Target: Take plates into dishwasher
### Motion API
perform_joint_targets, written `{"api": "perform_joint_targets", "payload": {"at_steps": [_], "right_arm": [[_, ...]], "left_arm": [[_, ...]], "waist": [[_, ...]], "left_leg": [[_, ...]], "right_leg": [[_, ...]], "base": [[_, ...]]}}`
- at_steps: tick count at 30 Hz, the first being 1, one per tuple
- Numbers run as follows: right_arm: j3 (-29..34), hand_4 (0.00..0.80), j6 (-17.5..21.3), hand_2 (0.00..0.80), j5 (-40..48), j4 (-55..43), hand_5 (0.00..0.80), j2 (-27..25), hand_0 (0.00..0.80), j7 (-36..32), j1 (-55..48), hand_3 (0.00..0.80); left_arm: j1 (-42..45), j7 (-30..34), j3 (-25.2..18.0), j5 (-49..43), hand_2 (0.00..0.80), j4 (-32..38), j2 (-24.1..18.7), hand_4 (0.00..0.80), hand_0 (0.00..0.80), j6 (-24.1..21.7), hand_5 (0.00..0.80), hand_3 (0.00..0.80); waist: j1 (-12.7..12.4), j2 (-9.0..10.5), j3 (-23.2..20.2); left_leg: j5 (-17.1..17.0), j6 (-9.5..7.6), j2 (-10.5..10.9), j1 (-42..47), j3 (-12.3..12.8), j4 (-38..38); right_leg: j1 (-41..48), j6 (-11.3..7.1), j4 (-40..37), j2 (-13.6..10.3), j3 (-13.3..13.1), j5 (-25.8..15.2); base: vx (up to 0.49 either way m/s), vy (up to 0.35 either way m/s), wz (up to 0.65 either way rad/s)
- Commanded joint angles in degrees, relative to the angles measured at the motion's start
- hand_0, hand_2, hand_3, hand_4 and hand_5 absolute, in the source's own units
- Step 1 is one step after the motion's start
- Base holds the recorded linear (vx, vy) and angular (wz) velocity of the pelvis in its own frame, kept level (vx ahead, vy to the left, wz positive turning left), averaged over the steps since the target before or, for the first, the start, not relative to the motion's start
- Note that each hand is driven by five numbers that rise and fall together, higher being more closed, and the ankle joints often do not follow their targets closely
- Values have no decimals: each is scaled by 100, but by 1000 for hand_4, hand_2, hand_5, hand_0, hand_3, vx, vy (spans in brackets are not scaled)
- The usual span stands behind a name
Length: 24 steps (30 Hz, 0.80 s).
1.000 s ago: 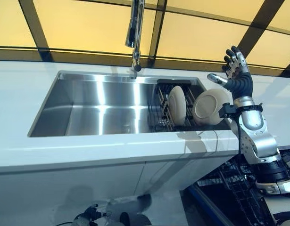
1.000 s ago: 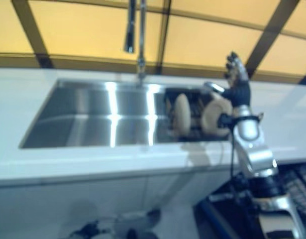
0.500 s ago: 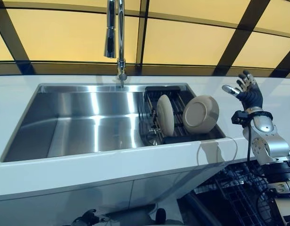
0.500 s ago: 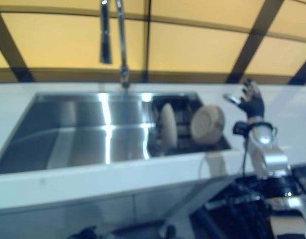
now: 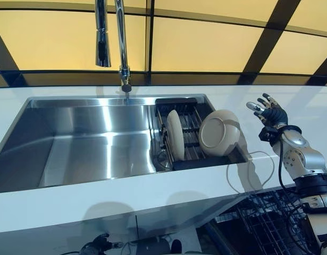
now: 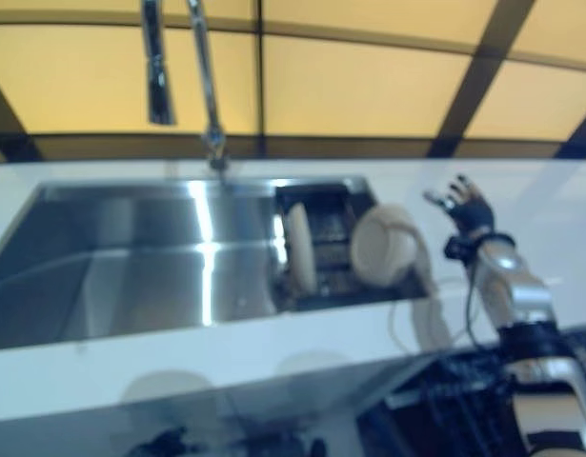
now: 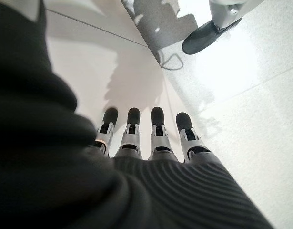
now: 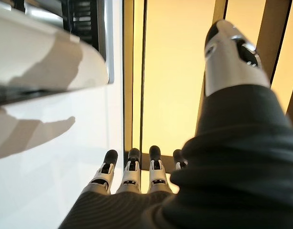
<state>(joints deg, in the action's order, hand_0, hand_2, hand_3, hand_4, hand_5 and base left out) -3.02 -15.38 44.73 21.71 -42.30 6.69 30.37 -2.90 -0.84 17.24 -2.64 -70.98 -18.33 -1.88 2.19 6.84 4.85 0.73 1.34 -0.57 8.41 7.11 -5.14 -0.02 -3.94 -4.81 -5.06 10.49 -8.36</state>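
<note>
White counter, steel sink (image 5: pixel 57 159): at its right end two stiff, slippery, breakable plates (image 5: pixel 219 133) stand racked; we'd pinch a rim with our released right hand (image 5: pixel 267 111).

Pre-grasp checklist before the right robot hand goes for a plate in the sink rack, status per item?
1. Right robot hand open and empty: ok; fingers spread, raised over the counter beside the sink.
2. Plates present: ok; the round plate leans at the right end of the rack, the second plate stands on edge to its left.
3. Right robot hand clear of the round plate: ok; apart, to its right.
4. Left robot hand free: ok; fingers straight, low over the floor, holding nothing.
5. Dishwasher basket open: ok; wire basket shows below the counter edge.
6. Free slots in the basket: cannot tell.
</note>
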Motion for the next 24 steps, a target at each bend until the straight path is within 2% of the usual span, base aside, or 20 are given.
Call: {"api": "perform_joint_targets", "payload": {"at_steps": [1,7,24], "right_arm": [[-43,0,108,0,274,363,0,-142,0,-50,913,0],[32,0,-159,0,623,208,0,-137,0,-92,763,0],[-33,0,-654,0,499,123,0,-42,0,-259,382,0]], "left_arm": [[-282,7,225,-11,0,-97,-30,0,0,-109,0,0],[-264,25,222,-67,0,-111,-97,0,0,-158,0,0],[-296,17,199,-123,0,-118,-125,0,0,-155,0,0]], "waist": [[-101,-45,-39],[-54,-8,46],[21,46,181]], "left_leg": [[269,-313,260,60,-154,14],[267,-340,295,97,-156,24],[283,-394,342,141,-122,74]], "right_leg": [[-493,-329,853,-151,-93,114],[-644,-410,1047,-191,-77,-52],[-754,-444,1311,-256,-91,-223]], "base": [[45,-26,13],[40,-12,8],[1,1,0]]}}
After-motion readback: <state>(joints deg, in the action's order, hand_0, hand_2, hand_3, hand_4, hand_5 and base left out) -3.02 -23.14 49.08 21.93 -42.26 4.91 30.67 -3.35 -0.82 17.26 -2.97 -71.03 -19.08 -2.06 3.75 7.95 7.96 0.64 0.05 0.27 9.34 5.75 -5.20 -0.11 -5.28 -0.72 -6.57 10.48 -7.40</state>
